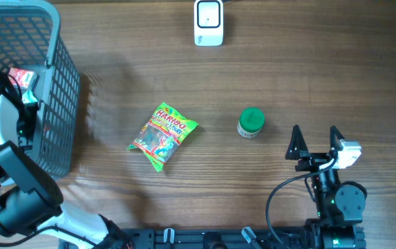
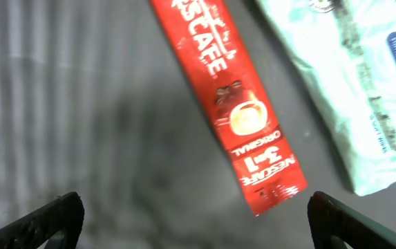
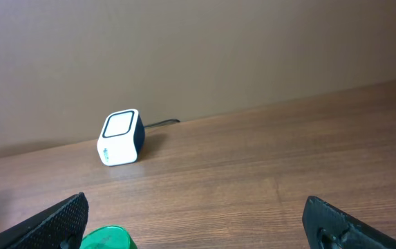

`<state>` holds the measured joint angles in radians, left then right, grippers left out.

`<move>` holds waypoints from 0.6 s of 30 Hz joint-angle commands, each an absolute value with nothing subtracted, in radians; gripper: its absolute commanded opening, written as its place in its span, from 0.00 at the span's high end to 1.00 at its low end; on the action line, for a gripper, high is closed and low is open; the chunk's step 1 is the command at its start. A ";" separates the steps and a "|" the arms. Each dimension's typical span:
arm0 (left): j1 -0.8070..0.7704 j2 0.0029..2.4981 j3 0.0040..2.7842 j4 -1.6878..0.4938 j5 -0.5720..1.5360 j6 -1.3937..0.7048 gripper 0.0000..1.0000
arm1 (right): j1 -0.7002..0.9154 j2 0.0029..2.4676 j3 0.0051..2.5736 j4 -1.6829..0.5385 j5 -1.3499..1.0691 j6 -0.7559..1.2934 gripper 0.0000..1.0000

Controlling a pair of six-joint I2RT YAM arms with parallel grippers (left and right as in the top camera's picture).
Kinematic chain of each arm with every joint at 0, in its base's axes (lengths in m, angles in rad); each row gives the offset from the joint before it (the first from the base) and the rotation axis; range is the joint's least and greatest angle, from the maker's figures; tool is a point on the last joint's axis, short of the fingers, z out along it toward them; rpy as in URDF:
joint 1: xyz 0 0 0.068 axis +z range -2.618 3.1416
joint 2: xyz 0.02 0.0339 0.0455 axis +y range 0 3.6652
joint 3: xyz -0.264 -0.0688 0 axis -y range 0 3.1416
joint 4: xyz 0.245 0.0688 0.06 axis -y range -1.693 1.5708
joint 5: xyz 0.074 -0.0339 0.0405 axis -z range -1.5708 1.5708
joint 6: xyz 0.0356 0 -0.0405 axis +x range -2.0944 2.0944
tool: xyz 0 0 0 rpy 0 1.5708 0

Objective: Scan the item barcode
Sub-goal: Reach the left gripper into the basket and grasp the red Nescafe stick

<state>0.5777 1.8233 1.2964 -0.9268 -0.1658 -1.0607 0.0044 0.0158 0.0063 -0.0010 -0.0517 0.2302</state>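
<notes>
Item under inspection: one red Nescafe 3in1 sachet (image 2: 229,104), lying flat on the floor of the grey mesh basket (image 1: 52,41) at the upper left of the overhead frame. In the left wrist view its long axis runs on a diagonal from top centre down to lower right, and the end printed "3in1 Original" points to the lower right. No barcode can be made out on the face that shows. One pale green packet with a blue label (image 2: 350,90) lies just beside it, in the upper right corner of that view; whether the two touch cannot be told. The left tool (image 2: 194,207) hangs over the basket floor below the sachet's lower end, jaws spread wide and empty, with one fingertip in each bottom corner of the frame. On the wooden desk (image 1: 308,69) outside the basket: one Haribo bag (image 1: 163,135) near frame centre, long axis from upper right to lower left, and one small green-lidded jar (image 1: 251,122) to its right, well apart from it. One white barcode scanner (image 1: 209,22) stands at the top centre edge with a cable leading off behind it. The right tool (image 1: 315,129) sits at lower right, near the jar but not touching it, jaws wide and empty, pointing toward the top of the frame.
</notes>
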 commanded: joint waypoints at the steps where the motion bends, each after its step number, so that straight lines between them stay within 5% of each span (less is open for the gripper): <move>1: 0.579 1.821 1.288 -0.900 -0.161 -1.048 0.00 | 0.008 0.010 0.005 0.001 -0.046 0.239 0.00; 14: 0.586 1.982 1.288 -0.890 -0.214 -1.048 0.06 | 0.008 0.010 0.005 0.001 -0.046 0.238 0.00; 15: 0.588 1.984 1.288 -0.892 -0.239 -1.047 0.13 | 0.008 0.010 0.005 0.001 -0.046 0.238 0.00; 17: 0.588 1.984 1.288 -0.902 -0.292 -1.047 0.52 | 0.008 0.010 0.005 0.001 -0.046 0.239 0.00; 18: 0.588 1.984 1.288 -0.906 -0.310 -1.047 0.61 | 0.008 0.010 0.005 0.002 -0.046 0.238 0.00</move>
